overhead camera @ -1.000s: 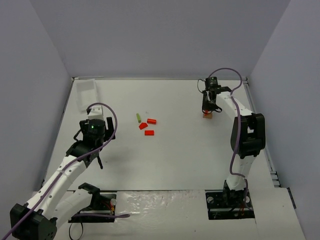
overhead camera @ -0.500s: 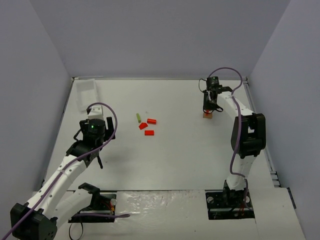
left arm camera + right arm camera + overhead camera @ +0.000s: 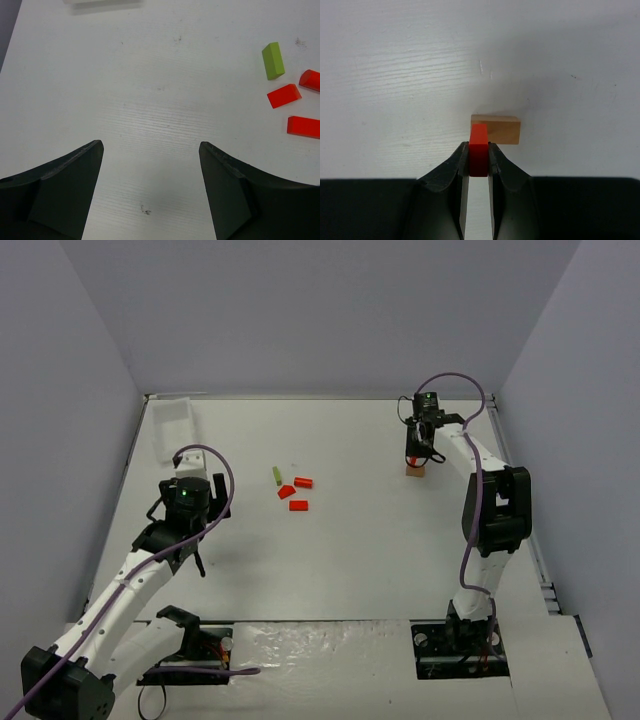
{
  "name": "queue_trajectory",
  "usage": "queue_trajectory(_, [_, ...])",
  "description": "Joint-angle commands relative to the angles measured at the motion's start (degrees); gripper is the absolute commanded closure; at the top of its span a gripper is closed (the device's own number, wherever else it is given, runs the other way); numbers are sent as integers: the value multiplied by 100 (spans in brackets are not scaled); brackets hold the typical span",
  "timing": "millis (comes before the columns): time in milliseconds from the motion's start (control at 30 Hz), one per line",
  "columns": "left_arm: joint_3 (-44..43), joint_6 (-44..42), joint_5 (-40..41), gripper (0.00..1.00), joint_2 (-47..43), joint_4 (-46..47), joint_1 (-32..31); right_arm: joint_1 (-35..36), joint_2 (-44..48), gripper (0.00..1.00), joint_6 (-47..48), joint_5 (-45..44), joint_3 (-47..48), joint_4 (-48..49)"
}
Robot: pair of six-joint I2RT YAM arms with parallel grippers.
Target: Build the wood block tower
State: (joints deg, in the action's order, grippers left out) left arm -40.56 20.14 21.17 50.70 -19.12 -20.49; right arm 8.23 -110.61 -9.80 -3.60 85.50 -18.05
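A tan block [image 3: 502, 130] lies flat on the table at the back right [image 3: 416, 472]. My right gripper [image 3: 479, 146] is shut on a small red block [image 3: 479, 136], held upright over the tan block's left end; whether they touch I cannot tell. In the top view that gripper [image 3: 414, 460] points down at the tan block. Three loose red blocks [image 3: 303, 482] [image 3: 286, 492] [image 3: 298, 505] and a yellow-green stick [image 3: 276, 476] lie mid-table. My left gripper [image 3: 150, 145] hangs open over bare table, with the stick [image 3: 273, 60] and red blocks [image 3: 284, 95] off to its upper right.
A clear white plastic tray [image 3: 172, 426] stands at the back left corner. Grey walls close in the table on three sides. Both arm bases sit at the near edge.
The right wrist has shifted very slightly toward the back with the red block still in its grip. The left arm has not moved.
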Motion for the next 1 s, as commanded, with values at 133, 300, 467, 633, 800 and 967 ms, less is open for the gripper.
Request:
queue_trajectory(133, [-151, -45, 5, 25, 28, 312, 72, -44, 45, 100, -156, -91, -102, 173])
queue_trajectory(300, [-154, -37, 1, 25, 28, 310, 72, -49, 46, 100, -216, -146, -150, 190])
queue_trajectory(467, [-154, -37, 1, 25, 19, 307, 72, -45, 31, 100, -241, -183, -152, 214])
queue_trajectory(633, [-155, -37, 0, 25, 19, 311, 71, -49, 30, 100, -286, -240, -201, 224])
queue_trajectory(800, [-158, -37, 1, 25, 19, 303, 71, -58, 27, 100, -299, -289, -230, 274])
queue_trajectory(967, [-163, -37, 0, 25, 18, 303, 72, -58, 22, 100, -327, -247, -263, 314])
